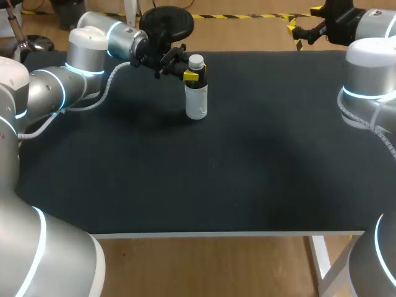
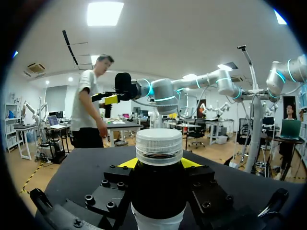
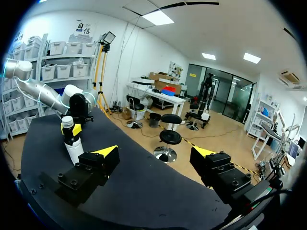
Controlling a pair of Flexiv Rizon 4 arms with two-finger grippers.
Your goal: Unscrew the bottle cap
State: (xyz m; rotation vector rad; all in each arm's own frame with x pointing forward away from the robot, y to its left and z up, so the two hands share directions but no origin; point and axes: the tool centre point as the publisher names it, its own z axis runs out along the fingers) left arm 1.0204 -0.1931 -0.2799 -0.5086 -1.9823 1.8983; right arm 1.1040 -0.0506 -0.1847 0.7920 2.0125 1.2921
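Jaws of the left gripper (image 2: 158, 163) press against the bottle (image 2: 158, 194) from both sides, just under its neck. In the left wrist view the bottle fills the whole gap between the two black finger blocks, and a yellow tip shows at each side of its shoulder. The grip is a narrow one, no wider than the bottle itself.

The bottle (image 1: 197, 102) stands upright on the table (image 1: 216, 179), towards the far edge and a little left of the middle. It is small and round. The upper body looks dark between the fingers and the lower body is white. What is inside it cannot be told. The cap (image 1: 196, 61) is pale and ribbed and sits on the neck above the fingers, with nothing touching it. In the left wrist view the cap (image 2: 159, 146) rises clear of the yellow tips.

The left arm (image 1: 93, 52) comes in from the far left and lies nearly level, with its gripper (image 1: 192, 75) meeting the bottle side-on.

The right gripper (image 3: 154, 152) is well apart from all this, at the far right corner by the table's edge. Its fingers are spread wide and hold nothing. From there the bottle (image 3: 72, 143) shows far across the table with the cap (image 3: 68, 120) on top.
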